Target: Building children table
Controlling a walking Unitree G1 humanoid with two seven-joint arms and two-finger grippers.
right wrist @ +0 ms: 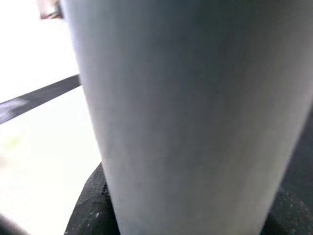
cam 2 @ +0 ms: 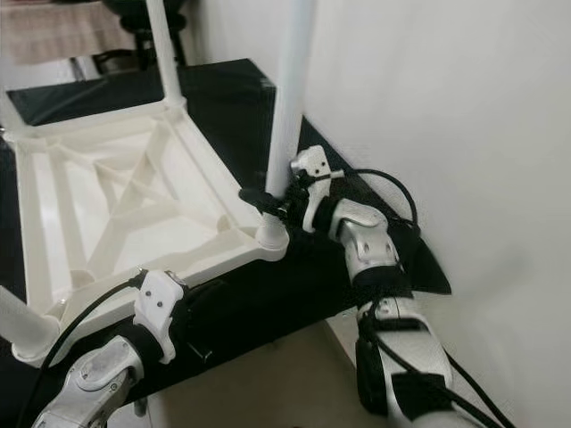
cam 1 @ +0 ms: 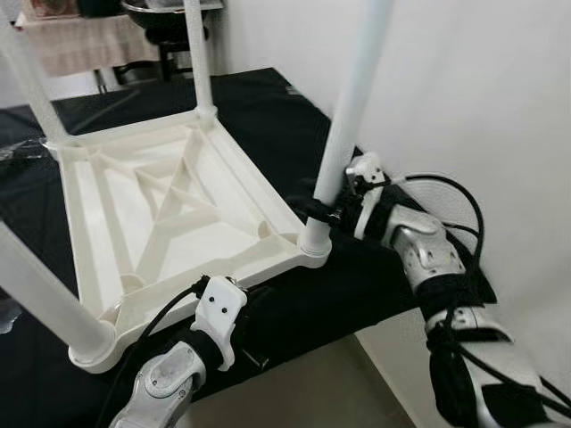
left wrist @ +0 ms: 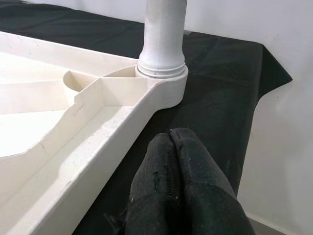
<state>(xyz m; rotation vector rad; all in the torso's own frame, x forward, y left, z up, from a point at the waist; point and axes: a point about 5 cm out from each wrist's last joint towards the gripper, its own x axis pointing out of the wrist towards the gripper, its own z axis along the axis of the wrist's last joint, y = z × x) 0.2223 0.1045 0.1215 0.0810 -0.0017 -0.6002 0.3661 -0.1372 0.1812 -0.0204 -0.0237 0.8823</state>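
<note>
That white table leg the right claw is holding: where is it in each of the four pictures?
Left eye view: the table leg rises right of centre, from the upturned tabletop's near right corner.
Right eye view: centre, right gripper clamped low on it.
Left wrist view: upper middle.
Right wrist view: very close, across the middle.
Shared landmark: the leg's round socket.

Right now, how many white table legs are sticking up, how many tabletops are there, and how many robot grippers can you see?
White table legs: 4, at the corners
Upside-down tabletop: 1
Grippers: 2, the right gripper closed around the near right leg, the left gripper closed beside the tabletop's edge
Total: 7
</note>
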